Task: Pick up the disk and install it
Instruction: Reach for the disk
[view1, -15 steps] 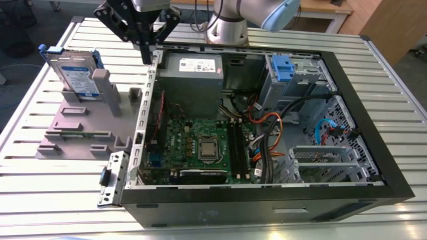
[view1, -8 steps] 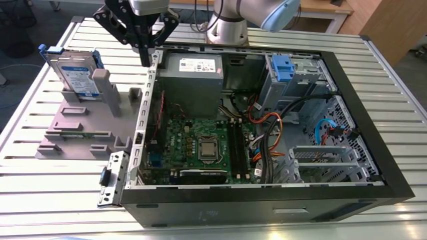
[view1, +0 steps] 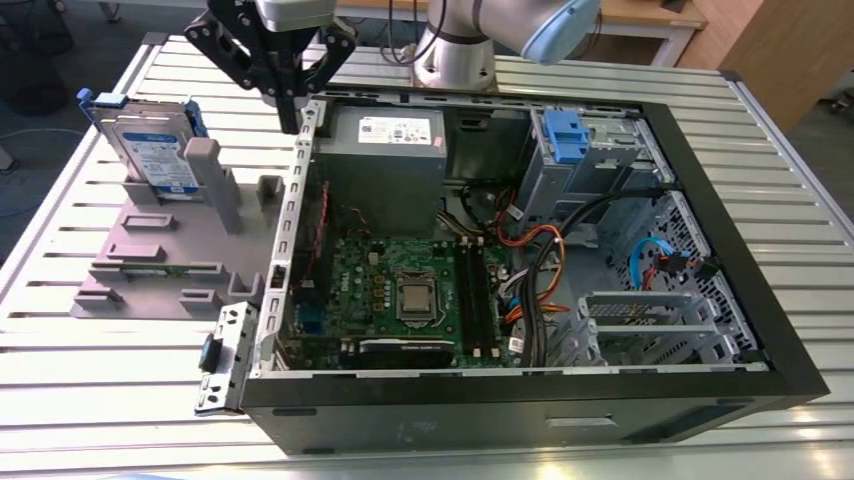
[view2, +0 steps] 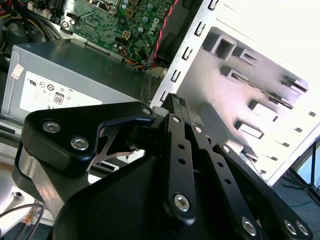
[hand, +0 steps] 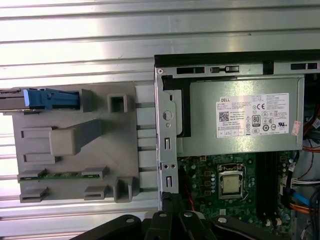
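The disk (view1: 151, 150) stands upright on edge in the grey plastic stand (view1: 160, 250), at the exterior view's left of the open computer case (view1: 747, 330). It is silver with a white-and-blue label and a blue bracket. The first wrist view shows it edge-on, with the blue bracket (hand: 50, 98) at the stand's (hand: 75, 145) end. My gripper (view1: 288, 122) hangs above the case's left wall beside the power supply (view1: 387, 150), apart from the disk. Its black fingers (view2: 175, 107) are shut together with nothing between them. The gripper tip (hand: 172, 200) also appears in the first wrist view.
The case lies open on a slatted metal table (view1: 120, 350). Inside it are a green motherboard (view1: 400, 290), loose cables (view1: 534, 250), a blue-fronted drive bay (view1: 566, 135) and a metal cage (view1: 654, 320). Grey posts (view1: 203, 165) rise from the stand next to the disk.
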